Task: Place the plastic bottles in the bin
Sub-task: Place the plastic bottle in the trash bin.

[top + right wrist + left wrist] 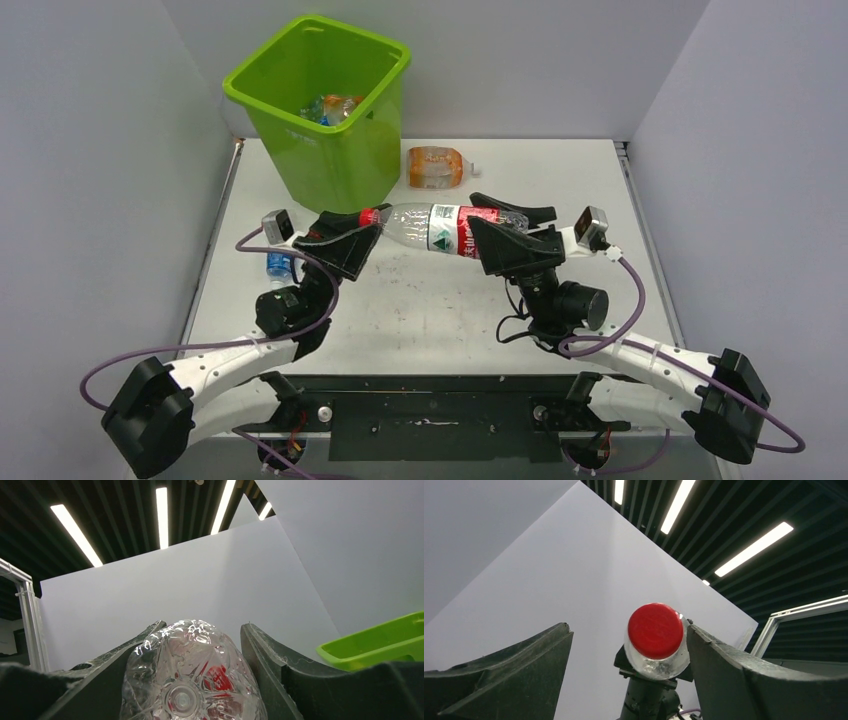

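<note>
A clear plastic bottle (440, 228) with a red label and red cap hangs level above the table. My right gripper (500, 230) is shut on its bottom end, and the bottle's base (190, 675) fills the space between the jaws of this gripper (202, 626). My left gripper (365, 235) is open around the red cap (655, 631). In the left wrist view the cap lies against the right finger, with a wide gap to the left finger of that gripper (628, 630). The lime-green bin (330, 160) stands at the back left and holds several bottles (330, 108).
An orange bottle (435, 167) lies on the table just right of the bin. A small bottle with a blue label (278, 266) lies by the left arm near the table's left edge. The bin's rim (380, 642) shows at the right of the right wrist view.
</note>
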Controlling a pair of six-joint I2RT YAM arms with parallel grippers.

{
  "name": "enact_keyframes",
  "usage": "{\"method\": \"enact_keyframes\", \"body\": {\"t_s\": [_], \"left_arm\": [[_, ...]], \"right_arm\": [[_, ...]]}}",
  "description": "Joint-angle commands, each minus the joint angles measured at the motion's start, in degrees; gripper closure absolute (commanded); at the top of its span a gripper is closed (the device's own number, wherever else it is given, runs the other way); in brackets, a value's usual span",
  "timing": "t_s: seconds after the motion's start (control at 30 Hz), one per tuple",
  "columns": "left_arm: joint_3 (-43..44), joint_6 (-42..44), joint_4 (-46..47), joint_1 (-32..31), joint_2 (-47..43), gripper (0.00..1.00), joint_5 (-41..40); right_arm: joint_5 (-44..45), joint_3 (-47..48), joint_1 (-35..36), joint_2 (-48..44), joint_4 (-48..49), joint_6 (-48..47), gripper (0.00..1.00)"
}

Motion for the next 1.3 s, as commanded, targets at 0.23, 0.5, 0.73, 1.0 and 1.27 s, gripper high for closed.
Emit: {"method": "enact_keyframes", "body": {"t_s": [0.23, 0.5, 0.73, 1.0, 1.27], "left_arm": [[7.88, 0.13, 10.37, -3.64, 5.02, 0.43, 1.11], [7.8, 3.74, 6.27, -3.64, 1.71, 1.0, 0.0], [8.25, 10.05, -9.86, -2.23, -6.74, 1.0, 3.25], [27.77, 38.62, -69.63, 4.59, -15.95, 1.0, 28.3], [38.21, 39.3, -81.02, 4.62, -7.59, 1.0, 56.79]], "right_arm": [[1.21, -2.82, 0.66, -2.29, 3.09, -0.5, 0.95], [-1.84, -1.78, 0.58, -6.41, -8.53, -2.58, 0.88], [-2.24, 9.41, 0.58, -16.54, -52.75, -12.4, 0.1], [-4.02, 32.18, 0.65, -20.14, -98.96, -25.58, 0.1], [-22.45, 34.01, 0.55, -14.56, -107.1, -27.42, 0.1]]}}
